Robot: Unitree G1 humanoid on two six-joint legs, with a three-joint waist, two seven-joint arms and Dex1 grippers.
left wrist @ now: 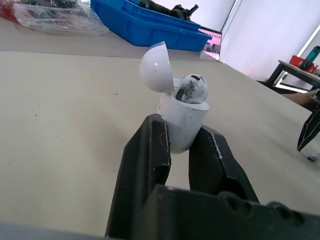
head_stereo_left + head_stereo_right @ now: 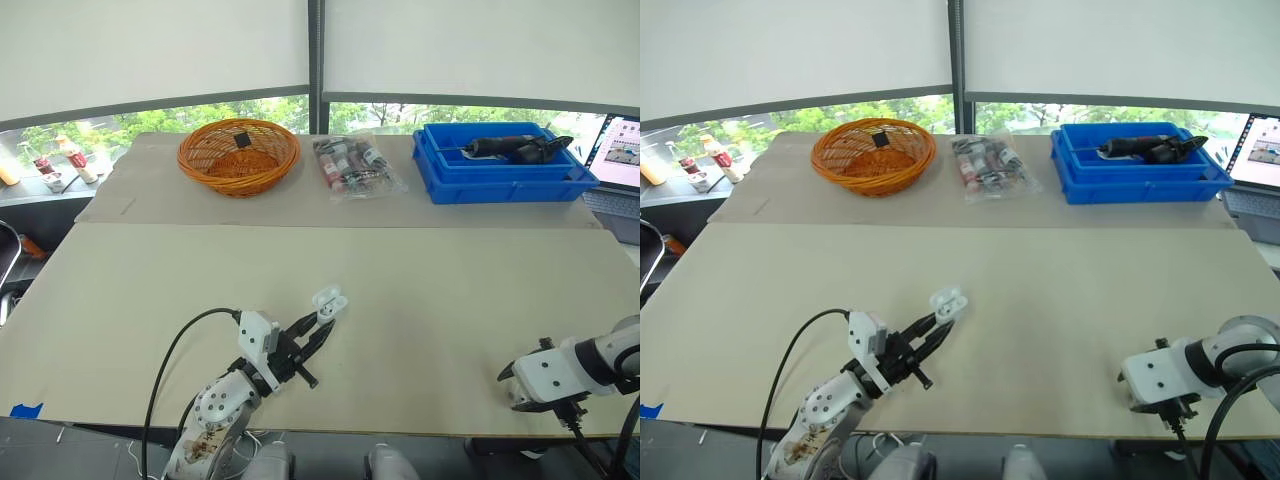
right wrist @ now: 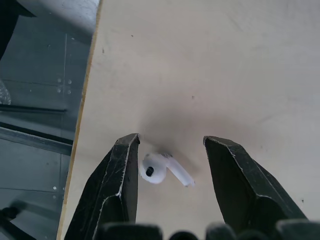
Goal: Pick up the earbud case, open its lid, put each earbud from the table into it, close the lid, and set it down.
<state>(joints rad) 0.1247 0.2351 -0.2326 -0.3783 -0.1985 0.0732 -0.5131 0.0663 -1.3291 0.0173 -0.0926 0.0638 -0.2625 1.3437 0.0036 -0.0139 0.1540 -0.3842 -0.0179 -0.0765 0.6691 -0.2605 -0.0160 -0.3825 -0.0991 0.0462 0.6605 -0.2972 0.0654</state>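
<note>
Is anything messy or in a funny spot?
One earbud lies loose on the table, close to its edge, between the open fingers of the right gripper. The case in the left gripper has its lid open.

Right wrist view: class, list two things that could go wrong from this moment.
1. The small white earbud lies close to the beige table edge, between the fingers of the open right gripper; a skewed close might flick it off.
2. The left gripper pinches the white earbud case low, with its lid open and a seated earbud; a jolt could spill it.
</note>
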